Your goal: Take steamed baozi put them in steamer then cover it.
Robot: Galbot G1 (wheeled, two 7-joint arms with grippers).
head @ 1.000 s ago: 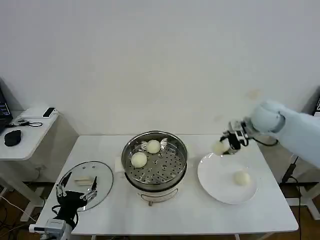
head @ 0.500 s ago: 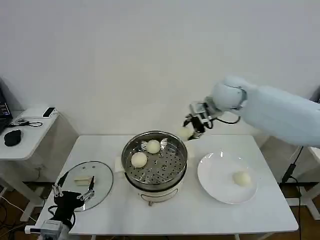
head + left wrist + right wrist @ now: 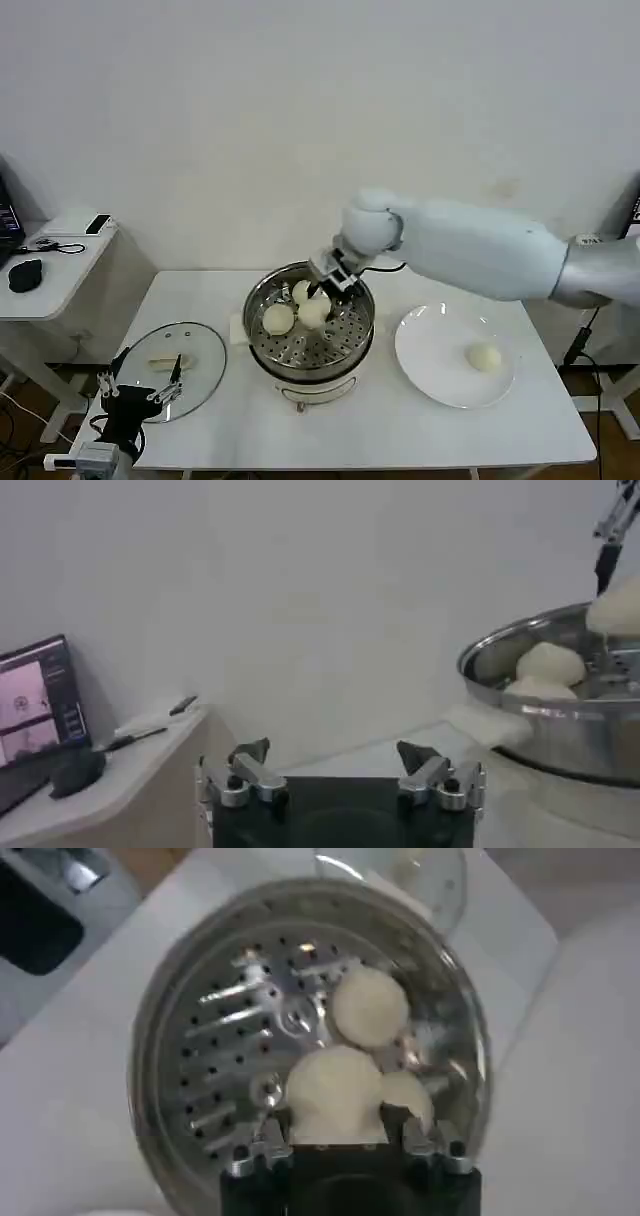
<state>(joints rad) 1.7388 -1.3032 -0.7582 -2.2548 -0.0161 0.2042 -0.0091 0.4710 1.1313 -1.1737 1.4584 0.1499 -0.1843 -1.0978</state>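
Observation:
My right gripper (image 3: 322, 297) is shut on a cream-white baozi (image 3: 314, 312) just above the perforated tray of the shiny steamer (image 3: 262, 352). In the right wrist view the held baozi (image 3: 335, 1093) sits between the jaws of the right gripper (image 3: 340, 1120). Two more baozi (image 3: 278, 319) (image 3: 302, 291) lie on the tray beside it. A fourth baozi (image 3: 484, 356) rests on the white plate (image 3: 430, 365). The glass cover (image 3: 190, 345) lies flat on the table, left of the steamer. My left gripper (image 3: 140, 388) hangs open at the cover's near edge, and in the left wrist view the left gripper (image 3: 340, 768) holds nothing.
The white table (image 3: 400, 440) carries steamer, plate and cover. A side desk (image 3: 50, 270) with a mouse and small devices stands at the far left. A laptop screen (image 3: 40, 695) shows in the left wrist view.
My right arm has swung left from above the plate to the steamer and brought the baozi over it. The left gripper has drifted slightly to the left.

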